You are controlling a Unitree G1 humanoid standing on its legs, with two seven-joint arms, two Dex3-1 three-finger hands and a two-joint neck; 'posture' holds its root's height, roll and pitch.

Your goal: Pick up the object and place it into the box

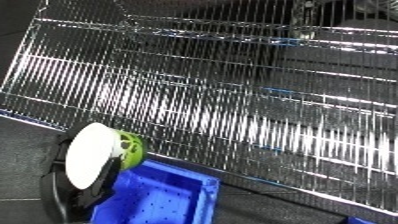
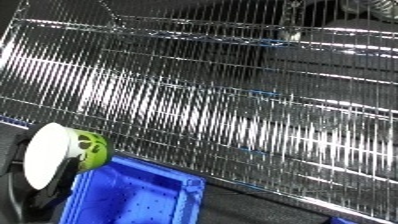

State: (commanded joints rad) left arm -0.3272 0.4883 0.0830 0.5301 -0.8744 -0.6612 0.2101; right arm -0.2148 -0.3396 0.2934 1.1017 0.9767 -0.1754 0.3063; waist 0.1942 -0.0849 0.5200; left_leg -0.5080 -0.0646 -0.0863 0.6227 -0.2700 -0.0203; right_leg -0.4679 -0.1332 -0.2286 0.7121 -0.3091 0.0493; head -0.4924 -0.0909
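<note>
left hand [image 1: 75, 192] at lower left, black fingers curled round a green and white cup, gripping it. the white round top or lid of the cup hides most of its side, only a green crescent with a dark print shows. right hand not in either view. cup sits held by the far-left corner of the blue bin [image 1: 169, 192], over or just beside its rim, can't tell exactly which. behind it a big wire shelf [image 1: 231, 90] fills the rest of the view, tilted in the picture, shiny.

handling guess: cup looks like a printed paper or plastic one, so probably light, fairly stiff, smooth and round so it may roll or slip out of a shallow hold. best taken across its widest part with fingers and thumb on opposite sides. not fragile by the look of it. once released it may bounce or roll inside the bin, so a low drop seems safer.
</note>
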